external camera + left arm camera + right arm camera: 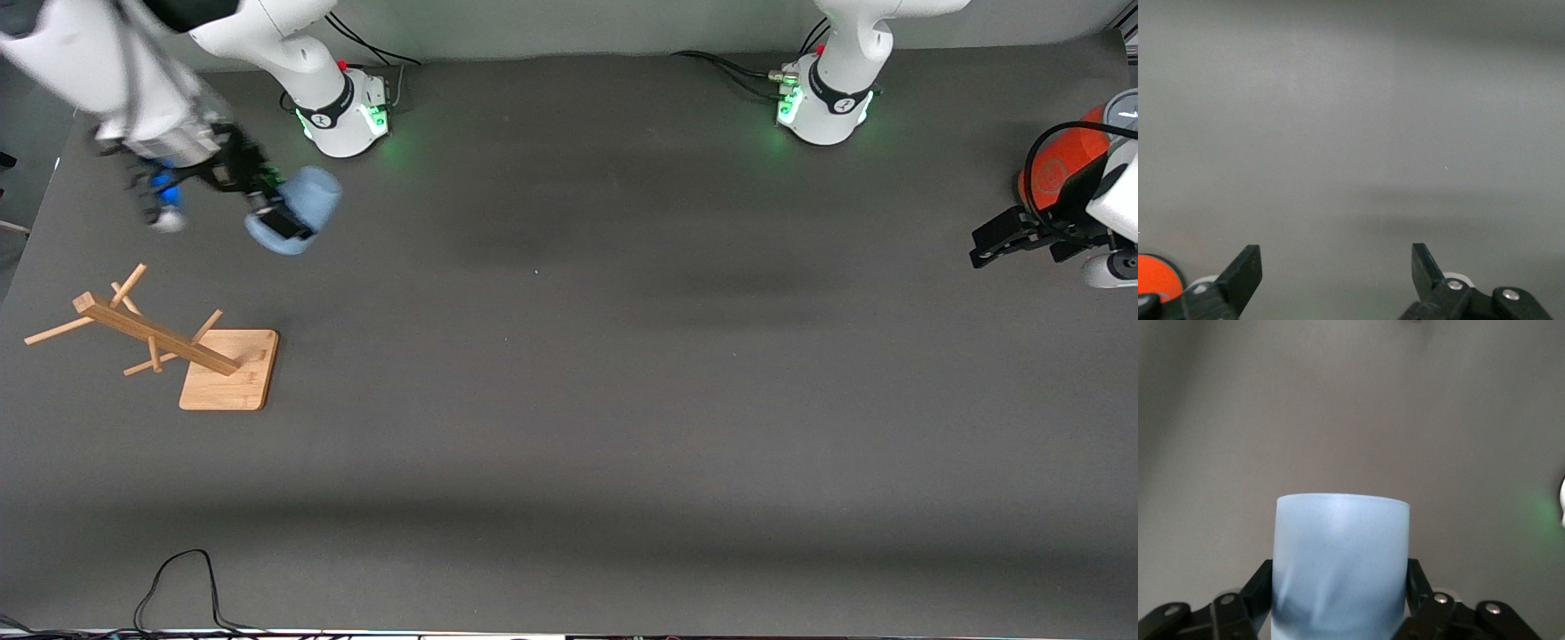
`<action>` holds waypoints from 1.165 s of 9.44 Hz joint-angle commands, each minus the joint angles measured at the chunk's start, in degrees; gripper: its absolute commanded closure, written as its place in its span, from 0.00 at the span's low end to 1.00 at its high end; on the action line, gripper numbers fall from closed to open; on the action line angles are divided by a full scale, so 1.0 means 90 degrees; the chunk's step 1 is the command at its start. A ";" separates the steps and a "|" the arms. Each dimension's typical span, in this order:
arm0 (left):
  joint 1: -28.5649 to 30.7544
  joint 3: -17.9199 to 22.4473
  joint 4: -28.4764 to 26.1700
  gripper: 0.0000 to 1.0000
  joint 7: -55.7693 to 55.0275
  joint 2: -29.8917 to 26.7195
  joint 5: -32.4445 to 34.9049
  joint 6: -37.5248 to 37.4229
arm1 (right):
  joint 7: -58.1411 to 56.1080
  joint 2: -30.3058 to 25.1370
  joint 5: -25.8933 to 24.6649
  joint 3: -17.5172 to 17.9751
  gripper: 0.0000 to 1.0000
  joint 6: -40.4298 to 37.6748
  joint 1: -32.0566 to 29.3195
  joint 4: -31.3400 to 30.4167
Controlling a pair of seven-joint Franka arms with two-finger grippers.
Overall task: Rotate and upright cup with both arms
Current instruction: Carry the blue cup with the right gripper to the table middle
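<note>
The pale-blue cup (307, 200) hangs in the air on its side, over the table close to the right arm's base. My right gripper (277, 215) is shut on it, with one black finger on each side of the cup's wall (1341, 560). In the right wrist view the cup sticks out past the right gripper (1340, 577) and its end points away from the camera. My left gripper (980, 251) waits at the left arm's end of the table, beside the orange cylinder (1062, 164). The left gripper (1335, 255) is open, with only bare table between its fingers.
A wooden peg rack (156, 333) on a square wooden base (227, 382) stands at the right arm's end, nearer to the front camera than the cup. A black cable (178, 578) loops at the table's front edge. The orange cylinder (1155, 277) shows in the left wrist view.
</note>
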 commanded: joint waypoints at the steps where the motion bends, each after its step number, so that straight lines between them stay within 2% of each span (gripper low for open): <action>1: -0.0034 -0.0024 0.0158 0.00 0.0140 0.0017 -0.0042 -0.0187 | 0.1795 0.1322 -0.0037 -0.0085 0.51 -0.0010 0.1111 0.1190; 3: -0.0015 -0.0024 0.0168 0.00 0.0130 0.0007 -0.0071 -0.0227 | 0.3096 0.2552 -0.0037 -0.0086 0.52 0.0038 0.1817 0.2195; 7: -0.0025 -0.0024 0.0149 0.00 0.0101 0.0124 -0.0091 -0.0120 | 0.5713 0.5101 -0.0037 -0.0086 0.52 0.0038 0.2784 0.4372; 9: 0.0005 -0.0005 0.0159 0.00 0.0101 0.0124 -0.0090 -0.0091 | 0.6673 0.6225 -0.0037 -0.0086 0.52 0.0038 0.3078 0.5223; 11: 0.0130 0.0015 0.0188 0.00 0.0121 0.0115 -0.0110 -0.0071 | 0.7425 0.7018 -0.0028 -0.0086 0.52 0.0038 0.3274 0.5675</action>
